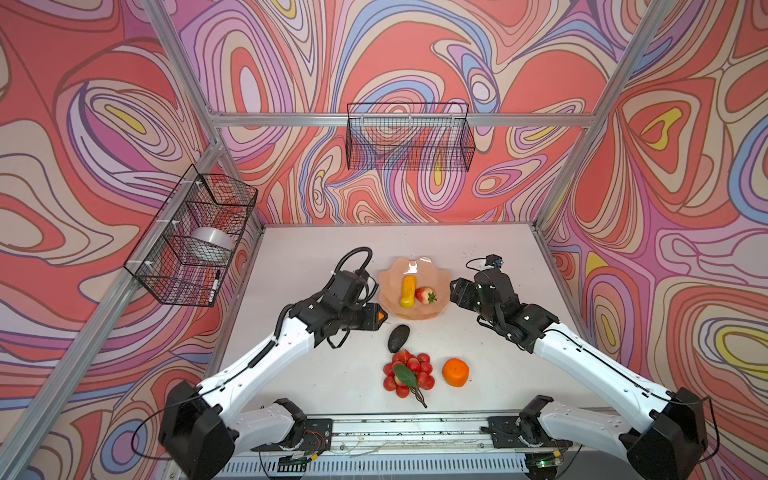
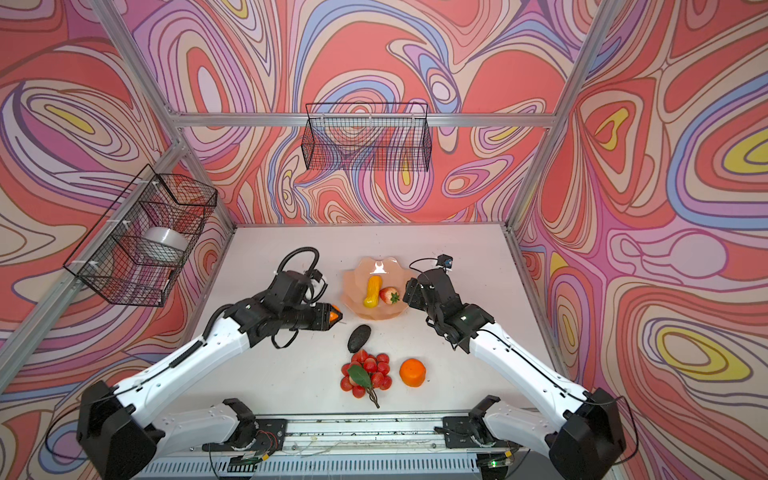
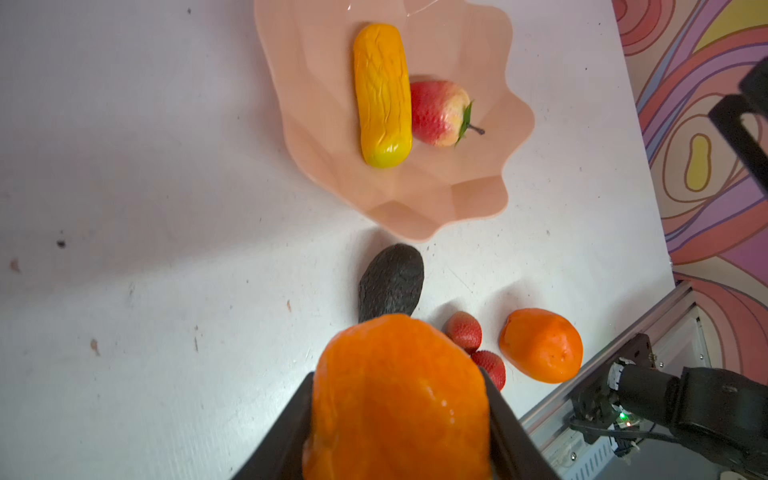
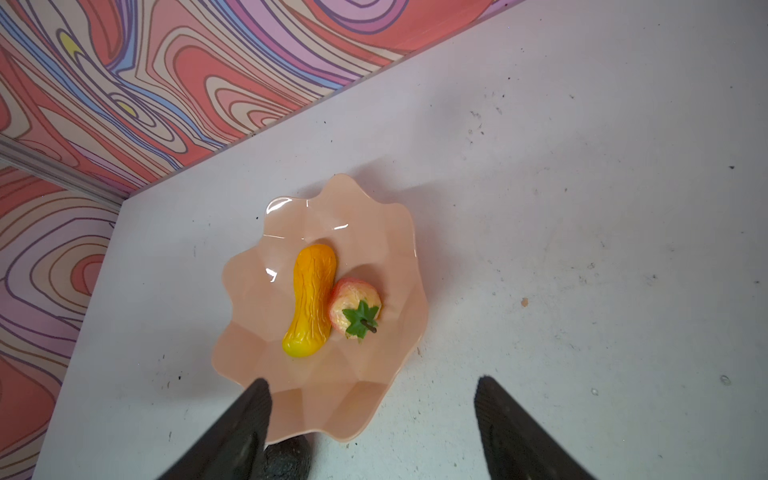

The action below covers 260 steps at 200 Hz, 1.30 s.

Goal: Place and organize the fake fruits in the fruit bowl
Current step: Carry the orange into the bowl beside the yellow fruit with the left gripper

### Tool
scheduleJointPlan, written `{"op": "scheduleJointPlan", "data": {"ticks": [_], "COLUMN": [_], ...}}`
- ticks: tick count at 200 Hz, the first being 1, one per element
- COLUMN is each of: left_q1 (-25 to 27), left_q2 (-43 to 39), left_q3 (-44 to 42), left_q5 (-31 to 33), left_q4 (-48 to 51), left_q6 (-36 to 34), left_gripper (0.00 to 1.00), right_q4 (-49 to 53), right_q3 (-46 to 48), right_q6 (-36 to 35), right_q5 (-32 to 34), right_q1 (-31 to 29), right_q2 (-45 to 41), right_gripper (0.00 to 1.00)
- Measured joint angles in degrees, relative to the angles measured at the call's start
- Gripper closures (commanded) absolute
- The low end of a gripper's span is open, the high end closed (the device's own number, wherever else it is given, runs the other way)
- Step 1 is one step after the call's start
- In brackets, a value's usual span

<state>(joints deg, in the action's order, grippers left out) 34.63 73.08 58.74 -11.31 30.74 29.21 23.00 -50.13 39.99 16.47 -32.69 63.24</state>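
here, gourd (image 1: 408, 291) in bowl (image 1: 392, 291), long axis near-far, yellow tip nearward.

Fruit bowl (image 1: 392, 291) on the table (image 1: 316, 249), gourd-shaped fruit (image 1: 408, 291) and strawberry (image 1: 424, 295) in it, touching, strawberry on the right, avocado (image 1: 398, 338) just before the bowl, berry cluster (image 1: 409, 374) before the avocado, orange (image 1: 455, 372) right of the cluster, tangerine (image 1: 381, 316) in the left gripper (image 2: 336, 316), left of the bowl.

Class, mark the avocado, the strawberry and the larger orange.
Avocado (image 1: 398, 338): a top view, middle of its dark skin.
Strawberry (image 1: 423, 295): a top view, its red body.
Larger orange (image 1: 455, 372): a top view, centre of its top.
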Motion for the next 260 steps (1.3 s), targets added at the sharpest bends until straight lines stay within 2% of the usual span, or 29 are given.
{"op": "scheduleJointPlan", "data": {"ticks": [49, 93, 159, 194, 260], "left_q1": [-2.5, -4.3, -4.3, -4.3, -4.3], "left_q2": [23.3, 35.5, 41.0, 42.8, 40.7], "left_q3": [17.2, 25.4, 27.5, 27.6, 27.6], "left_q5": [-1.2, -1.1, -1.8, -2.3, -3.0], "left_q4": [-4.9, -5.6, -6.7, -6.8, -6.8], "left_q6": [-2.3, -2.2, 1.1, 3.4, 5.2], "left_gripper": [0.54, 0.54, 0.49, 0.34, 0.19], "right_q4": [2.4, 3.7, 5.1, 5.3, 7.5], "right_q3": [2.8, 5.9, 5.9, 5.9, 4.9], "right_q6": [1.3, 1.4, 1.4, 1.4, 0.9], "right_q5": [-0.1, -0.7, -0.6, -0.6, -0.4], "right_q1": [0.0, 0.0, 0.0, 0.0, 0.0], "right_q2": [-5.7, -12.0, -12.8, -12.8, -10.1], "right_gripper": [0.18, 0.11, 0.10, 0.10, 0.14]}}
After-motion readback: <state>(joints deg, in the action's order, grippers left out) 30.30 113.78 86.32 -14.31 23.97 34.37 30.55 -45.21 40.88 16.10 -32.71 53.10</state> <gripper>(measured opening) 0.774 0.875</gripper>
